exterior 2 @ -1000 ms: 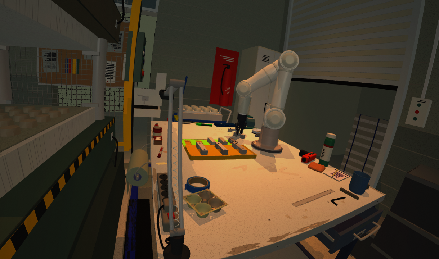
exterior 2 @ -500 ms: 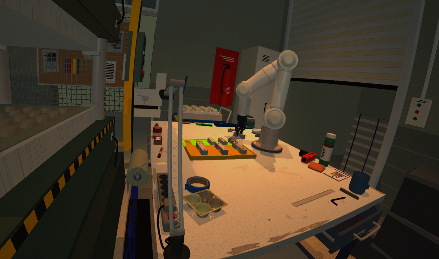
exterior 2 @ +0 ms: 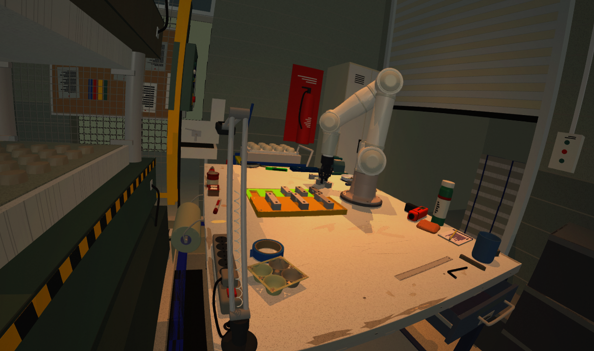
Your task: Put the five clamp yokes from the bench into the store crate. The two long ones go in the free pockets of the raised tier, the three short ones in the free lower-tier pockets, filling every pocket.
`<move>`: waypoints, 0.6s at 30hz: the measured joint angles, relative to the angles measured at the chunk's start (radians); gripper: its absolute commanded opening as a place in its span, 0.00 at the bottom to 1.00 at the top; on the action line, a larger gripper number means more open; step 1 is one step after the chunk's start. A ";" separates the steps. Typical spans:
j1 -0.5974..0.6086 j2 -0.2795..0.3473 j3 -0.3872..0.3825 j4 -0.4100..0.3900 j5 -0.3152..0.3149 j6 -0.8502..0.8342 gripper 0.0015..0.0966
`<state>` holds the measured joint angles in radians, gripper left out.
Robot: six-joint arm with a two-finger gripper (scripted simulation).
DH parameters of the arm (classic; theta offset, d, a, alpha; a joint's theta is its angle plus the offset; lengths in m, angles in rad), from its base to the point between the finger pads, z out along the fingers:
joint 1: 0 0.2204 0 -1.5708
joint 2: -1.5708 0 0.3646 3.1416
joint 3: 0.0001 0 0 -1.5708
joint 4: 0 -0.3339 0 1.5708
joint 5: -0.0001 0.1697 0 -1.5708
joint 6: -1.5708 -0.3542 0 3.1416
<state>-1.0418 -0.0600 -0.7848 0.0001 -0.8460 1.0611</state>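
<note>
The grey clamp yoke (exterior 2: 322, 185) under my fingers is partly hidden by them, at the far right corner of the store crate (exterior 2: 295, 201). The crate is a flat orange tray with a green raised tier along its far left side. Several other grey yokes (exterior 2: 300, 197) lie across the tray in its pockets. One more small grey piece (exterior 2: 313, 176) lies on the bench just behind the crate. My gripper (exterior 2: 322, 180) points straight down over the partly hidden yoke, and from this distance I cannot tell whether it grips the yoke or stands open.
The arm's base stands to the right of the crate; behind the crate stand a tray of white cups (exterior 2: 272, 150) and a red poster. A lamp stand (exterior 2: 237, 209), blue tape roll (exterior 2: 267, 248) and cup tray (exterior 2: 277, 274) occupy the near left; a bottle (exterior 2: 443, 201) and blue mug (exterior 2: 485, 247) stand right.
</note>
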 measured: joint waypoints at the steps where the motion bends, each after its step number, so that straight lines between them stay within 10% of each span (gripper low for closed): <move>1: 0.000 0.000 0.000 0.000 0.000 0.000 0.28; 18: 0.000 -0.006 0.003 0.000 -0.009 0.000 0.07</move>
<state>-1.0419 -0.0656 -0.7816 -0.0004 -0.8554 1.0611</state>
